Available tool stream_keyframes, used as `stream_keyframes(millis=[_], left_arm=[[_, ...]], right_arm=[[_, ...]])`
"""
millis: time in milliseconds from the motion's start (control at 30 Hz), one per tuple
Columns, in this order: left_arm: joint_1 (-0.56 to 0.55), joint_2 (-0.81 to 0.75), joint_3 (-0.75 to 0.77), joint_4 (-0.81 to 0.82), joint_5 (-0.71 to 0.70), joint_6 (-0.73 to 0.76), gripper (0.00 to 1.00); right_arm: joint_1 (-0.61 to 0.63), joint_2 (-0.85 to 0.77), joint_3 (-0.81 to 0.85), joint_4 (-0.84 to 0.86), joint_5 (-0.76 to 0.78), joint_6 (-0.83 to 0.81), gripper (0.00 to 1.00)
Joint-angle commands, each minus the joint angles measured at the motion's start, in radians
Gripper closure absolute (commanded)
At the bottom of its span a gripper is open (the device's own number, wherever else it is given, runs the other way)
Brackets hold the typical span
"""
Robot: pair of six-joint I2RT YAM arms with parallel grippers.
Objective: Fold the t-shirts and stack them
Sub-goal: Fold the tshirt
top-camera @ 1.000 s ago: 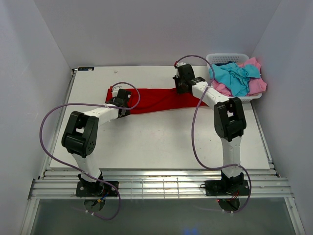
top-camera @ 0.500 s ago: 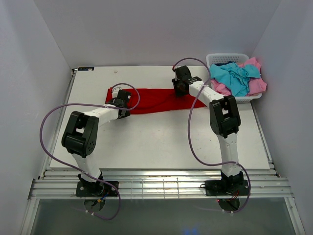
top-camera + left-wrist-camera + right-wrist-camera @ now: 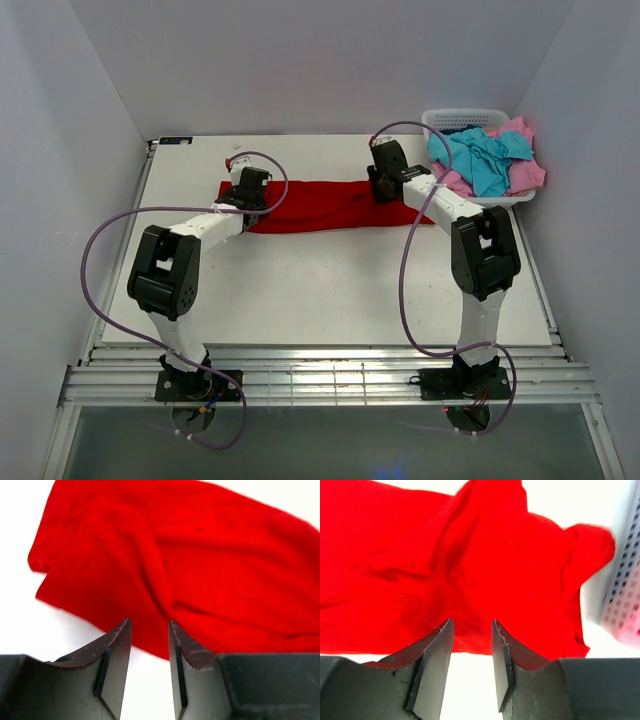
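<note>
Red t-shirt [image 3: 320, 205]: one, lying as a long rumpled band across the far part of the white surface [image 3: 330, 290], its right end near the basket [image 3: 470, 118]. Left pincer [image 3: 149, 625]: jaws partly spread, nothing between them, at the shirt's left end. Right pincer [image 3: 472, 625]: likewise partly spread and empty, at the right end. Turquoise t-shirt [image 3: 480, 155] and pink t-shirt [image 3: 525, 175]: heaped in the white lattice basket, far right corner.

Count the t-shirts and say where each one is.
3. Red t-shirt lying on the table; turquoise t-shirt and pink t-shirt heaped in the white basket at far right. Others may be hidden underneath.
</note>
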Motion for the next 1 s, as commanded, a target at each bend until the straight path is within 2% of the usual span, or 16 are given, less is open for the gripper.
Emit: stream_keyframes(millis=[0,233,400,500,600,633,733,967], left_arm=[[0.001,0.038,0.035,0.008,-0.025,0.011,0.55],[0.001,0.078,0.034,-0.003,-0.029,0.006,0.55],[0.004,0.085,0.024,-0.034,-0.052,-0.017,0.55],[0.019,0.082,0.009,-0.06,-0.055,-0.04,0.55],[0.031,0.064,-0.021,-0.061,-0.049,-0.047,0.55],[0.034,0.059,-0.029,-0.061,-0.049,-0.049,0.55],[0.042,0.042,-0.051,-0.061,-0.041,-0.05,0.55],[0.054,0.021,-0.091,-0.071,-0.044,-0.06,0.54]], right_arm=[[-0.008,-0.037,-0.054,0.02,0.025,0.028,0.58],[-0.009,-0.134,-0.149,0.049,0.015,0.045,0.56],[-0.028,-0.126,-0.134,0.051,0.026,0.045,0.57],[-0.052,-0.091,-0.142,0.042,0.015,0.062,0.62],[-0.071,-0.05,-0.154,0.045,0.006,0.068,0.73],[-0.08,-0.022,-0.154,0.042,0.006,0.068,0.79],[-0.098,0.025,-0.15,0.037,0.0,0.073,0.87],[-0.14,0.085,-0.13,-0.041,0.003,0.073,0.89]])
